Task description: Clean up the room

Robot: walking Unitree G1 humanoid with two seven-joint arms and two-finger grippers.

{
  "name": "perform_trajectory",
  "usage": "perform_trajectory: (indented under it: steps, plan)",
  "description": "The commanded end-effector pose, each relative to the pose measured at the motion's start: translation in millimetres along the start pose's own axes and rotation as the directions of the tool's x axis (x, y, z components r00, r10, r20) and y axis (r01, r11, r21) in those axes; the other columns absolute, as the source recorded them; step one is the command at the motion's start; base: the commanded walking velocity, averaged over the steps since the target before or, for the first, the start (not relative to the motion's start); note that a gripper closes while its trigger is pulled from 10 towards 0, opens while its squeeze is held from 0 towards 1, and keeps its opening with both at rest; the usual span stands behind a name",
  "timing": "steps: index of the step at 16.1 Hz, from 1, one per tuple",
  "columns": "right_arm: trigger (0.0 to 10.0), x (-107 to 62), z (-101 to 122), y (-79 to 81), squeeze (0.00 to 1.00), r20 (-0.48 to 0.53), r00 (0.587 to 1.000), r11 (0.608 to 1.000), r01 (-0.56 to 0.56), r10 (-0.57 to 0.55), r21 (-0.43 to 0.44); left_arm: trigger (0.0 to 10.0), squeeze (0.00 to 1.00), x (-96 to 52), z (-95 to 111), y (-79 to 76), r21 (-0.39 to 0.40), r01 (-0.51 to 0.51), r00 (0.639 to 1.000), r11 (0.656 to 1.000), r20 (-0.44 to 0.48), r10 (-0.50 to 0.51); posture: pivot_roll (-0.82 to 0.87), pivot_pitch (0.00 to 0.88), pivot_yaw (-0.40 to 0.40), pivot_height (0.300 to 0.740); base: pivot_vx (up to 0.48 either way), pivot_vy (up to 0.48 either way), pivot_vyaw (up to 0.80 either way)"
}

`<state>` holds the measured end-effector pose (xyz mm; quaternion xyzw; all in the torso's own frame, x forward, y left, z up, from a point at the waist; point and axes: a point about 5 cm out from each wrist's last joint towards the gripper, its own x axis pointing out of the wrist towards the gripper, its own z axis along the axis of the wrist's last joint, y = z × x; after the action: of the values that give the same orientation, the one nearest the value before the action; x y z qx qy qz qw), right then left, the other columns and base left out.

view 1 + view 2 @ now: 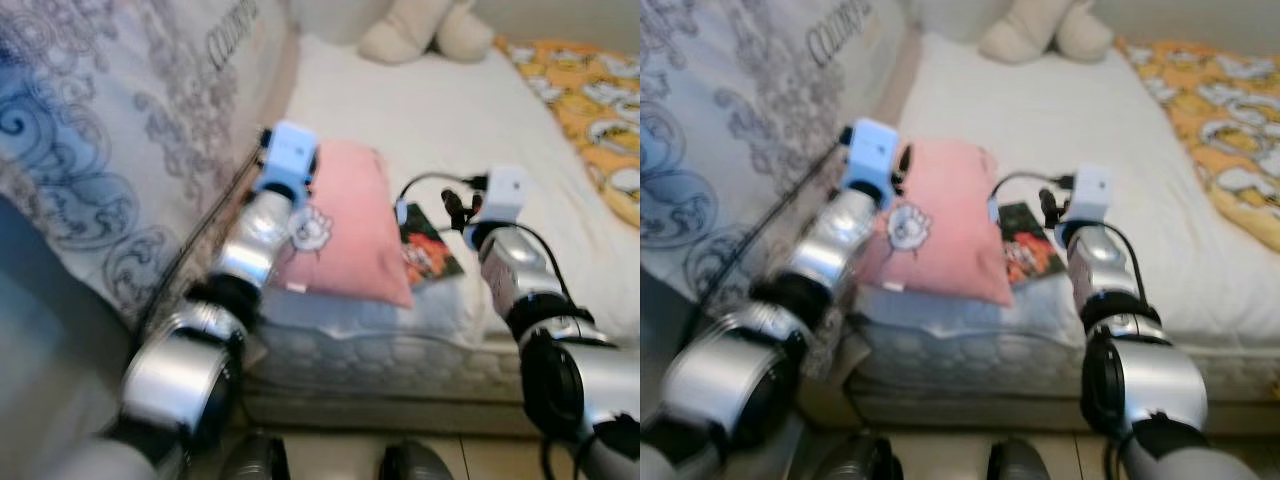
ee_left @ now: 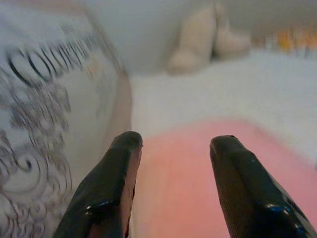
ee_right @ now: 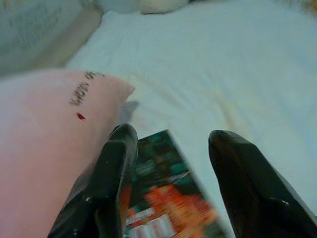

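1. I take the soft pink rectangular cushion (image 1: 345,225) with a small cartoon print as my landmark; it lies on the near edge of the white-sheeted bed (image 1: 450,110), and I judge it the thing to tidy first.
2. To the left of the cushion hangs a grey patterned fabric drape (image 1: 90,130), touching the bed's side.
3. My left gripper (image 2: 173,148) hovers over the cushion's left edge, its black fingers (image 2: 111,183) spread apart with nothing between them.
4. The cushion looks light, squashy and non-slippery. I would pinch a corner or a fold of cloth near the edge, since a flat press would only sink in.
5. Just right of the cushion, partly tucked under it, lies a thin glossy dark-covered booklet (image 1: 428,250). It is flat and probably slick, so it needs lifting by an edge.
6. My right gripper (image 3: 171,148) sits above the booklet, fingers parted and empty.
7. Well beyond the cushion, a cream plush toy (image 1: 425,28) rests at the bed's far end, and an orange printed blanket (image 1: 590,100) lies far right.
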<state>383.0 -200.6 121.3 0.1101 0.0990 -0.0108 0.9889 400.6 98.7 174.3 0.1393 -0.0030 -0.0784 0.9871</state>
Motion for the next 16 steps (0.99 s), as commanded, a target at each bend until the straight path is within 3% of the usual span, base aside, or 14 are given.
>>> perform_trajectory:
  steps: [1, 3, 4, 6, 8, 10, 13, 14, 16]
  plan:
    - [10.0, 3.0, 5.9, 5.5, 0.00, -0.003, 1.000, 0.992, -0.016, 0.016, 0.128, 10.0, 0.00, 2.2, -7.0, 6.3, -0.025, 0.026, 0.995, 0.999, -0.092, -0.028, -0.12, 0.000, 0.037, 0.704, 0.000, 0.000, 0.00]
    - [10.0, 3.4, 1.8, 6.9, 0.00, -0.060, 0.998, 0.961, -0.007, 0.024, 0.277, 10.0, 0.00, 4.7, -8.9, 13.9, -0.117, 0.098, 0.975, 0.988, -0.190, -0.119, -0.13, 0.000, 0.040, 0.704, 0.000, 0.000, 0.00]
    - [10.0, 2.7, -3.6, 9.0, 0.00, -0.118, 0.991, 0.957, -0.029, 0.065, 0.290, 10.0, 0.00, 4.6, -10.8, 14.6, -0.136, 0.157, 0.954, 0.978, -0.234, -0.186, -0.14, 0.000, 0.044, 0.704, 0.000, 0.000, 0.00]
    - [10.0, -0.4, -13.2, 5.9, 0.00, -0.259, 0.962, 0.989, -0.052, 0.087, 0.140, 10.0, 0.00, 4.2, -11.3, 15.5, -0.106, 0.246, 0.916, 0.963, -0.300, -0.267, -0.15, 0.000, 0.049, 0.704, 0.000, 0.000, 0.00]
    - [10.0, 0.4, -8.6, 7.7, 0.00, -0.312, 0.944, 0.992, -0.083, 0.108, 0.092, 10.0, 0.00, 6.5, -2.9, 15.5, -0.206, 0.245, 0.909, 0.947, -0.291, -0.299, -0.16, 0.000, 0.056, 0.704, 0.000, 0.000, 0.00]
    - [10.0, 0.8, -7.2, 10.3, 0.00, -0.338, 0.935, 0.994, -0.094, 0.109, 0.060, 10.0, 0.00, 6.0, -3.9, 14.7, -0.218, 0.253, 0.899, 0.943, -0.306, -0.312, -0.17, 0.000, 0.062, 0.704, 0.000, 0.000, 0.00]
    - [10.0, 1.1, -11.1, 14.1, 0.00, -0.379, 0.922, 0.992, -0.112, 0.080, -0.062, 10.0, 0.00, 2.8, -15.8, 21.6, -0.206, 0.195, 0.898, 0.959, -0.355, -0.259, -0.18, 0.000, 0.062, 0.704, 0.000, 0.000, 0.00]
    - [10.0, 3.3, -7.5, 20.9, 0.00, -0.370, 0.925, 0.986, -0.131, 0.084, -0.106, 10.0, 0.00, -1.2, -28.9, 26.6, -0.148, 0.131, 0.893, 0.980, -0.411, -0.182, -0.18, 0.000, 0.060, 0.704, 0.000, 0.000, 0.00]
    - [10.0, 4.0, -11.3, 27.1, 0.00, -0.364, 0.929, 0.979, -0.134, 0.069, -0.156, 10.0, 0.00, -8.0, -46.8, 26.3, -0.147, 0.080, 0.873, 0.986, -0.467, -0.141, -0.18, 0.000, 0.058, 0.704, 0.000, 0.000, 0.00]
